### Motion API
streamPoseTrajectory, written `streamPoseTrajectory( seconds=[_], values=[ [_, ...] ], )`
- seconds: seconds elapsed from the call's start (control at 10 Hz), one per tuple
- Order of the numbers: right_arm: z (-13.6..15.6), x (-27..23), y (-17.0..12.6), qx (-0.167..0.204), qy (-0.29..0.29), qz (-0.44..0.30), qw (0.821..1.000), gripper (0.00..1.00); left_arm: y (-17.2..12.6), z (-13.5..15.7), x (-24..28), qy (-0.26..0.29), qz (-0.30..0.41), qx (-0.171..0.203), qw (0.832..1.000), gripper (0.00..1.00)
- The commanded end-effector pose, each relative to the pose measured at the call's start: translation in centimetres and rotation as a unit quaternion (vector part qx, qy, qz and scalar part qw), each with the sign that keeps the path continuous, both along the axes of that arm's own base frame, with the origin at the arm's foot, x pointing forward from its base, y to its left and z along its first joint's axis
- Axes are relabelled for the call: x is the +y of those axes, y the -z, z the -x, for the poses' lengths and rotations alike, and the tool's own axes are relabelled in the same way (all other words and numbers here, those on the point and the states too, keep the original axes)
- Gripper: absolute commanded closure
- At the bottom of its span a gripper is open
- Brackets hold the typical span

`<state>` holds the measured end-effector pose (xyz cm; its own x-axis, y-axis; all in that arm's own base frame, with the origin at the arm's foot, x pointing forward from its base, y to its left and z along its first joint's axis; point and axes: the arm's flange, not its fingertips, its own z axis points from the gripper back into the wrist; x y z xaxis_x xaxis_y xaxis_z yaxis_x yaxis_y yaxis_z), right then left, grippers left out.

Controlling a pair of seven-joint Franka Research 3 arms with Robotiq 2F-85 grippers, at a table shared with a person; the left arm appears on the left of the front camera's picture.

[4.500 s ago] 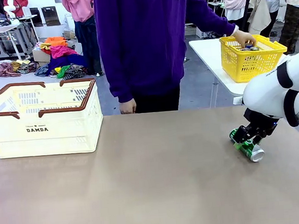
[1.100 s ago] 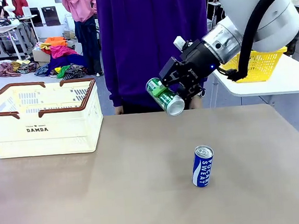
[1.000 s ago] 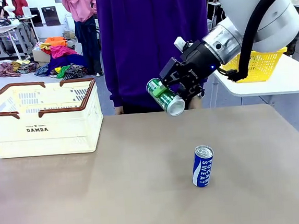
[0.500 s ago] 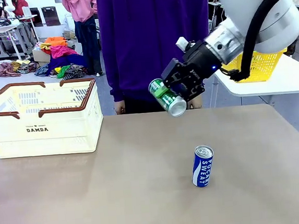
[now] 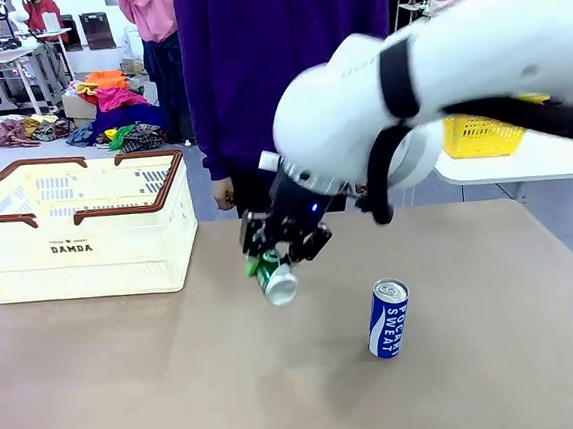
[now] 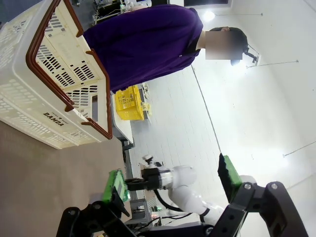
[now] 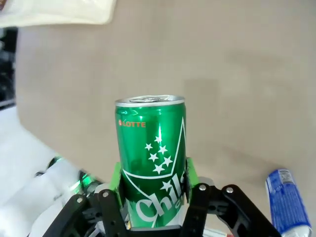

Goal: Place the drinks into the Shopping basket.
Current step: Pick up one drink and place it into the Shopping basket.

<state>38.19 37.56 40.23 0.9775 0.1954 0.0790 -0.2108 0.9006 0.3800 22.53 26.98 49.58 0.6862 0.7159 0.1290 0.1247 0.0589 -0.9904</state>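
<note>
Right hand (image 5: 273, 259): we see it just left of centre in the front view, above the worktop (image 5: 181, 384), clamped on the green can (image 5: 275, 281).
Green can: it hangs tilted in that hand with its silver bottom facing down and toward the camera, clear of the worktop. In the right wrist view the green pads press on both of its sides.
Green can print: in the right wrist view we read "LOTTE" in small orange letters near the top, then white stars, then large white letters beginning "Chil".
Blue can (image 5: 387, 318): it stands upright on the worktop, right of centre and lower than the held can. We read "POCARI SWEAT" in white down its side.
Shopping basket (image 5: 82, 227): cream with a brown rim and handles, at the left edge of the front view on the worktop, well apart from both cans. "DAMDA" is printed in black on its side; the smaller line above that is too small for us to read.
Left hand (image 6: 172, 178): in the left wrist view its two fingers stand wide apart with nothing between them.
Yellow basket (image 5: 480, 135): on a white side table at the right of the front view.
Person (image 5: 283, 64): in a purple top, standing at the far side of the worktop.
</note>
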Motion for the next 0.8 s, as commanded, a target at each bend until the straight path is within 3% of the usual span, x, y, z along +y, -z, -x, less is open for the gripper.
streamPoseTrajectory(
  seconds=[0.0, 0.5, 0.7],
  values=[
    [-2.1, 2.5, 2.0, 0.0, 0.036, 0.037, 0.999, 1.0, -0.1, 0.1, 0.1, 0.002, 0.001, -0.008, 1.0, 0.0],
    [-3.7, 4.1, 6.8, -0.056, 0.048, 0.053, 0.996, 1.0, -0.1, 0.1, 0.1, 0.002, 0.001, -0.008, 1.0, 0.0],
    [-4.1, 4.7, 8.2, -0.055, 0.04, 0.054, 0.996, 1.0, -0.1, 0.1, 0.1, 0.002, 0.001, -0.008, 1.0, 0.0]
  ],
)
